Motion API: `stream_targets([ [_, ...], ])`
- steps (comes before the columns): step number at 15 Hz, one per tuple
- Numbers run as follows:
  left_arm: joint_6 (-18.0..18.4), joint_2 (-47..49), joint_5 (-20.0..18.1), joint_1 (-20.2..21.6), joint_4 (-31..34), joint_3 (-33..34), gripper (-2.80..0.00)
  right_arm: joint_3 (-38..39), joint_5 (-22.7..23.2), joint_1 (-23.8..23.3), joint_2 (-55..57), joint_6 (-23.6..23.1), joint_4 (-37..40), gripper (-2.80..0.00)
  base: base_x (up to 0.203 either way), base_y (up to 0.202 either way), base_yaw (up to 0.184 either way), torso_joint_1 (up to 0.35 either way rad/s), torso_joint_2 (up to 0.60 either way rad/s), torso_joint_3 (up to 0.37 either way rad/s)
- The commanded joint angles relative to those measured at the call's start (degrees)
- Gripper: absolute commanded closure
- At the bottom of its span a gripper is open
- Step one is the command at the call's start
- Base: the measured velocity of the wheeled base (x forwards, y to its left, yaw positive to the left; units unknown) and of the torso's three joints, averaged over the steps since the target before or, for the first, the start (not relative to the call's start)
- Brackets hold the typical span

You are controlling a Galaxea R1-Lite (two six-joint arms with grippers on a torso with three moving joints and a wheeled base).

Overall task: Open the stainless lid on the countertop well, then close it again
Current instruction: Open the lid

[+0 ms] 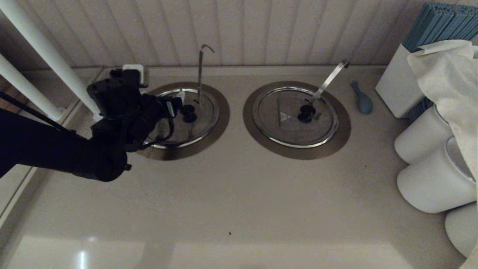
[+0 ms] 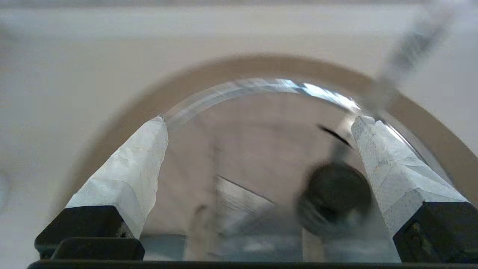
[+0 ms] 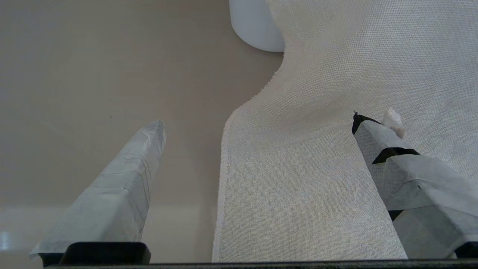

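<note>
The lid point(image 1: 194, 116) sat shut in its well point(image 1: 220, 112) on the desk point(image 1: 239, 194), so I held my left hand point(image 2: 257, 123) spread wide over its knob point(image 2: 334, 198), not yet grasping, while my right hand point(image 3: 257, 123) hung released beside the cloth point(image 3: 336, 112).

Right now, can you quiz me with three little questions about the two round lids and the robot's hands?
1. True or false: the left hand is open above the stainless lid.
2. Which lid has a thin hook-topped handle? A: the one under the left hand. B: the twin lid. C: both.
3. Fill in: the right hand hovers open over a white ____.

Key: 1 true; 2 C; 3 cloth.
</note>
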Motion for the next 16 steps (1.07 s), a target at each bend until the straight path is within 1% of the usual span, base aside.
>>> stream_targets([
  [1,-0.3,1.7,0.1,-1.3,-0.3,0.2,-2.8,0.0,0.0,0.0,0.1,0.0,0.0,-2.8,0.0,0.0,0.0,0.0,0.0,0.0],
  [2,-1.6,2.3,0.1,-2.1,-0.3,0.1,-2.8,0.0,0.0,0.0,0.1,0.0,0.0,-2.8,0.0,0.0,0.0,0.0,0.0,0.0],
  [3,-2.1,2.5,0.1,-2.4,-0.3,-0.1,-2.8,0.0,0.0,0.0,0.1,0.0,0.0,-2.8,0.0,0.0,0.0,0.0,0.0,0.0],
  [6,-2.6,2.9,-1.0,-2.6,-0.2,0.4,-2.8,0.0,0.0,0.0,0.1,0.0,0.0,-2.8,0.0,0.0,0.0,0.0,0.0,0.0],
  [8,-2.9,4.0,-1.0,-3.1,-0.2,0.4,-2.8,0.0,0.0,0.0,0.1,0.0,0.0,-2.8,0.0,0.0,0.0,0.0,0.0,0.0],
  [14,-2.4,5.4,-1.2,-3.0,-0.1,1.0,-2.8,0.0,0.0,0.0,0.1,0.0,0.0,-2.8,0.0,0.0,0.0,0.0,0.0,0.0],
  [16,-1.1,5.3,-1.0,-2.3,0.3,1.0,-2.8,0.0,0.0,0.0,0.1,0.0,0.0,-2.8,0.0,0.0,0.0,0.0,0.0,0.0],
])
